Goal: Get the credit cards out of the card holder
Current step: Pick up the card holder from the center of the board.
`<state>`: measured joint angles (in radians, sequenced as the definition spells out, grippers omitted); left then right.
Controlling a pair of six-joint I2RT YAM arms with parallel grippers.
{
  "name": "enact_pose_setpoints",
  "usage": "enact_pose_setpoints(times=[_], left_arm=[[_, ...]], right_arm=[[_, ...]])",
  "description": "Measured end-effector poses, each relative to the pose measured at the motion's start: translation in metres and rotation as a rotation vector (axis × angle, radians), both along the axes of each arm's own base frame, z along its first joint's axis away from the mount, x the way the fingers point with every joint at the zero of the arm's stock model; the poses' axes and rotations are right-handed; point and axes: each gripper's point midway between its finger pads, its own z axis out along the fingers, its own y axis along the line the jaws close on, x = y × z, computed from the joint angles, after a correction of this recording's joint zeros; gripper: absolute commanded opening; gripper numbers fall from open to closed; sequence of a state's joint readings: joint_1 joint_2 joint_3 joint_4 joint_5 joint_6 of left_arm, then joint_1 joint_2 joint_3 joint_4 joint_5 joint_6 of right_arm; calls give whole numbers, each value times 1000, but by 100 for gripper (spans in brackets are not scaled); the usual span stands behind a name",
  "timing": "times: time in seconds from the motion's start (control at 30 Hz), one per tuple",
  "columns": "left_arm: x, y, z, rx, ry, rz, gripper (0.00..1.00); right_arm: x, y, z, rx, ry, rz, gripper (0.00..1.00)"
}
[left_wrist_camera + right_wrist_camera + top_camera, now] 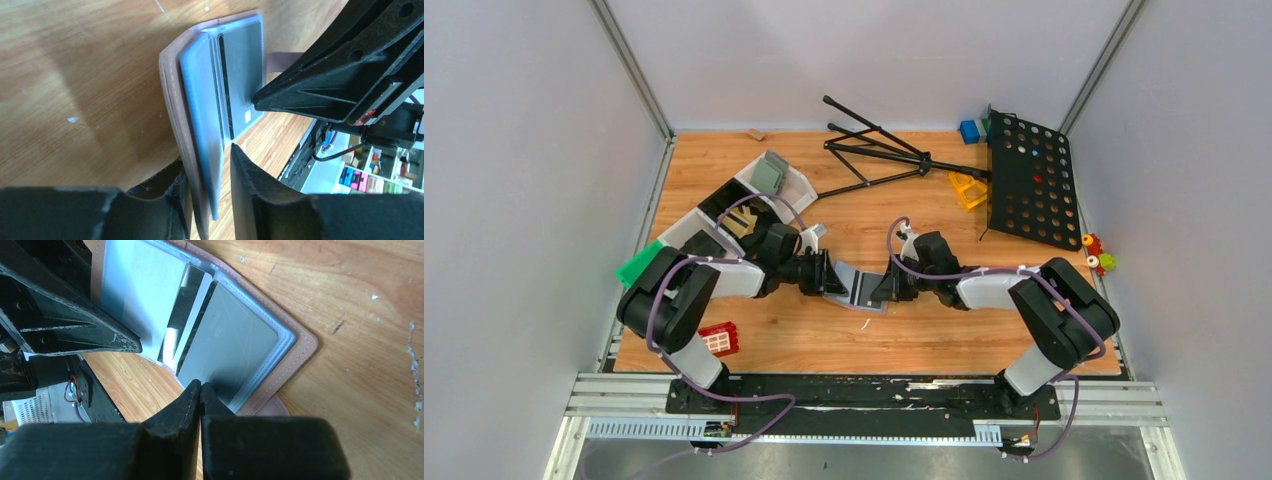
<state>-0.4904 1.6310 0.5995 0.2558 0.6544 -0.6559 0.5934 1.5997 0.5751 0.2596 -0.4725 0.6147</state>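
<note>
1. The left arm folds at its elbow near the counter's [874, 340] left front. Its forearm runs rightward toward the middle, so the left pincer [826, 274] points at the other arm.
2. The right arm mirrors it. Its elbow is bent at the right front, its forearm runs leftward, and the right pincer [887, 285] faces the left one, with only a short gap between the two.
3. The card holder [197, 110] sits in that gap, over the middle of the counter. It is opened, with its salmon cover outward and its clear blue-grey sleeves fanned. I cannot tell whether it touches the wood.
4. The left pincer's jaws stand apart, astride the holder's near edge. One finger lies against the salmon cover, and the other stands just clear of the sleeves.
5. The right pincer's jaws are together, their tips meeting at the edge of a filled sleeve. I cannot tell whether a thin edge is nipped between them.
6. The credit cards [242, 70] are inside the sleeves, one dark grey, the other pale with a dark stripe.
7. One card bears a small pale mark near its corner and another has faint embossed characters. Both are too small and blurred to read.
</note>
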Motion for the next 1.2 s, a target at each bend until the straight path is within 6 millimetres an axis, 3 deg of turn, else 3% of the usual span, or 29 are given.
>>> enact_pose_setpoints(times=[0.13,0.23,0.4,0.5,0.93,1.2], left_arm=[[-1,-4,3,-27,-6,-16,11],[-2,-5,4,-36,-10,-14,8],[-13,0,11,-61,-14,4,5],[-20,-1,21,-101,-19,20,4],[-24,-18,78,-309,-48,41,3],[-31,-26,95,-385,-35,29,3]], right_arm=[[-3,-4,2,1,-19,-2,5],[-13,-11,8,9,-36,-5,8],[-11,-8,37,70,-108,-4,32],[-12,-6,54,121,-148,3,39],[-22,7,84,283,-111,5,40],[-23,14,104,384,-90,-4,39]])
